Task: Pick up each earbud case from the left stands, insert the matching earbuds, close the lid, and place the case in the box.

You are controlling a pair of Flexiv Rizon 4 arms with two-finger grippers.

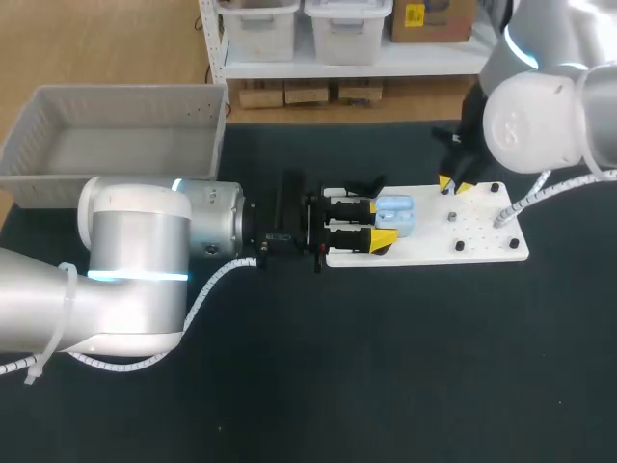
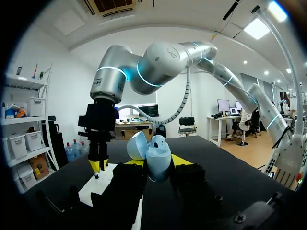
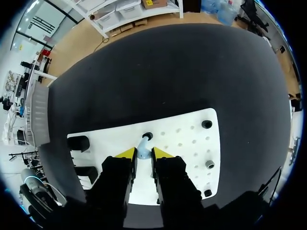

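The right gripper (image 3: pixel 143 154) had its yellow tips drawn close on a pale blue earbud (image 3: pixel 143 145). It looked pinched from two sides, just beside a dark socket (image 3: pixel 147 136) in the white board (image 3: pixel 105 136). Seen from above, this gripper stood over the far edge of the board, near its middle.

The left gripper (image 1: pixel 378 222) lay level over the near-left end of the board. It was clamped on the light blue earbud case (image 1: pixel 397 214), one finger on each flank. In the left wrist view the case (image 2: pixel 154 154) sat between the tips with its lid tipped back and open. The right arm's gripper stood ahead of it and to one side, near but apart. The grey box (image 1: pixel 58 145) waited well apart at the far left of the table.

The step in hand was likely fetching this earbud for the open case. To do it well, the bud should rise straight out of its seat before any sideways travel, so that the stem does not catch. A small, smooth bud may twist in the pinch, so the grip should stay firm yet gentle. The approach to the case should come from the side away from the raised lid. The bud should go down into its matching well with the stem lined up. The fingers should part only once it sits flush, while the left arm holds the case steady.
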